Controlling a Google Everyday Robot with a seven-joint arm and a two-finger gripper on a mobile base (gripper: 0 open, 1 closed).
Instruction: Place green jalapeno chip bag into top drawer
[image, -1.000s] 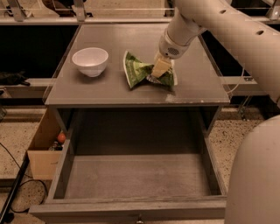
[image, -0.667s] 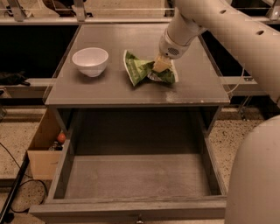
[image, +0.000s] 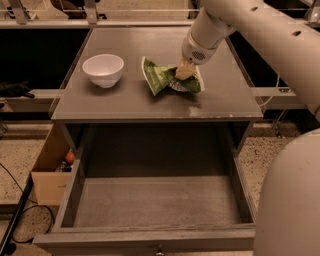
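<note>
The green jalapeno chip bag lies crumpled on the grey table top, right of centre. My gripper comes down from the upper right and its pale fingertips pinch the bag's middle, so the bag flares out to both sides. The bag still rests on the table top. The top drawer is pulled wide open below the table's front edge and nothing lies in it. Its front panel and small knob sit at the bottom of the view.
A white bowl stands on the table top left of the bag. A cardboard box with small items sits on the floor left of the drawer. My white arm and base fill the right side.
The gripper has closed on the bag's middle and the bag has bunched a little more. The bowl and the drawer have not moved.
</note>
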